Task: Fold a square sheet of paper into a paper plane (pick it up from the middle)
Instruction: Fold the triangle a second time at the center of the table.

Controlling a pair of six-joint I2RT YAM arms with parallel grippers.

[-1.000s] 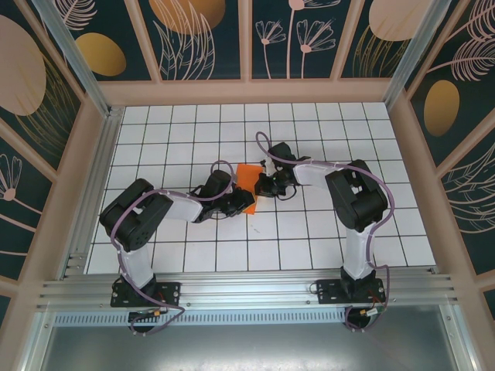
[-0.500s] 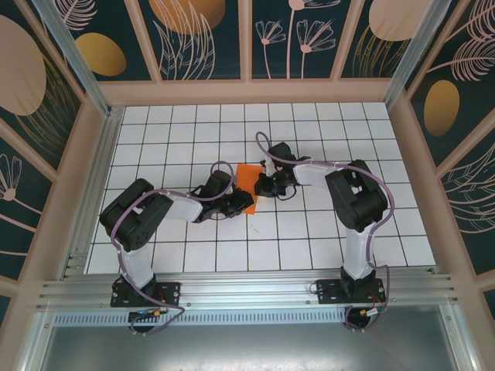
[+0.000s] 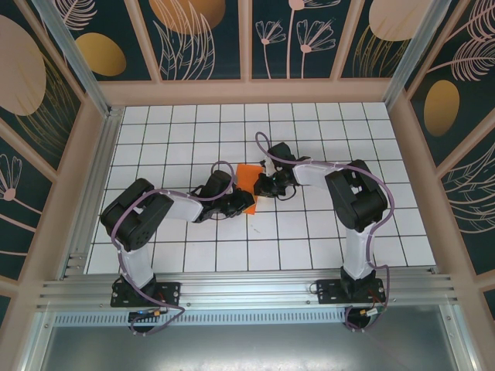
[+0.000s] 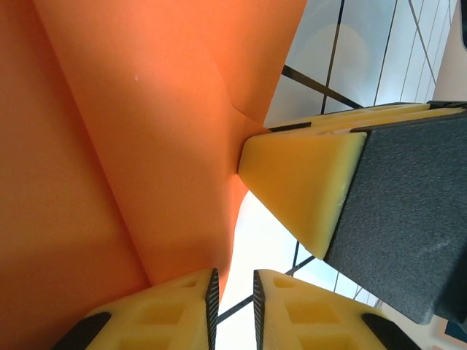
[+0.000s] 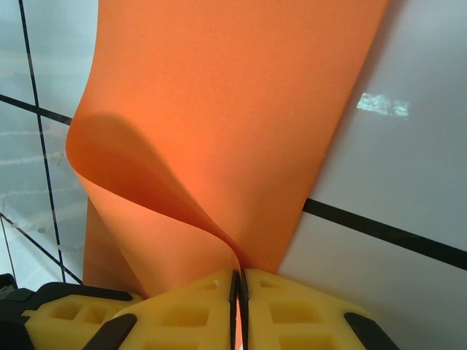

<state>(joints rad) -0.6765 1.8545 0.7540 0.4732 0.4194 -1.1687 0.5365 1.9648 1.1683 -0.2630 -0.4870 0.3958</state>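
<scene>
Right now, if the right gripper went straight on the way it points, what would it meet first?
The square sheet of paper: the right gripper pinches its edge, and the sheet curls up directly ahead. Anything beyond is hidden.

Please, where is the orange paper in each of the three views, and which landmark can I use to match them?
Top external: the orange paper lies near the middle of the grid.
Left wrist: the orange paper covers the left and upper part.
Right wrist: the orange paper stands in the centre, from the bottom to the top edge.
Shared landmark: the white table with black grid lines, at the right in both wrist views.
</scene>
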